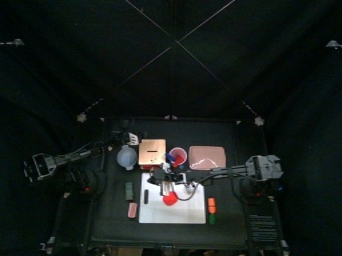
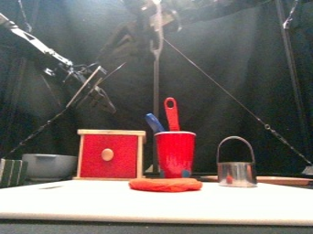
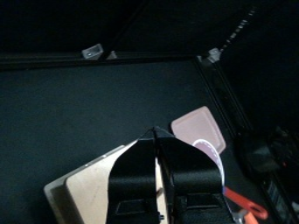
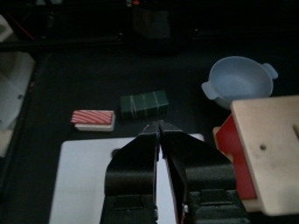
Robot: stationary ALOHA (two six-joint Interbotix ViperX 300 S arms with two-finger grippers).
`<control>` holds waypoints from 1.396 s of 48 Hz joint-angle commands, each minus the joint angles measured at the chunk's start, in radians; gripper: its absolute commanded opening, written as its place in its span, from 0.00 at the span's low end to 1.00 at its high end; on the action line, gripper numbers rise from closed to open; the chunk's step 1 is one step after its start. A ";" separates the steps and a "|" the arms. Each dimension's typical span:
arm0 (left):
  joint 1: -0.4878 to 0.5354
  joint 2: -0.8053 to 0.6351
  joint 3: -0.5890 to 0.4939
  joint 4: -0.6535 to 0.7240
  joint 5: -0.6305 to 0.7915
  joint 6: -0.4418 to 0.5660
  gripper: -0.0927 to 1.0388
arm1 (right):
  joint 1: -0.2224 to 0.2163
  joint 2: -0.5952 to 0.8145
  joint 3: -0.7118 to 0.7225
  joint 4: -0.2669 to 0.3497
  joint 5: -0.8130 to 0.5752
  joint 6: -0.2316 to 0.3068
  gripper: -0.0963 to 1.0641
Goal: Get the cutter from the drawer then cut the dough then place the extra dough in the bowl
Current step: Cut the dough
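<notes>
Left gripper point(image 3: 162, 138) and right gripper point(image 4: 156, 131) hang above the table, each with jaws pressed together on nothing. The round metal cutter point(image 2: 236, 170) stands on the white cutting board point(image 2: 73, 203), near the red dough point(image 2: 166, 185).

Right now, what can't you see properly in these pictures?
- Inside the pale wooden box: front view, its red drawer front hides it.
- Blue-grey bowl with handles: front view, its own wall hides the inside.
- Round metal cutter: top view, too small to pick out.
- Red toy knife, lower end: front view, sunk in the red cup.
</notes>
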 commanded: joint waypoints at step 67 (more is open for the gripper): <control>-0.491 0.046 0.155 0.219 -0.437 -0.005 0.60 | 0.003 -0.298 0.657 0.192 -0.103 -0.002 0.78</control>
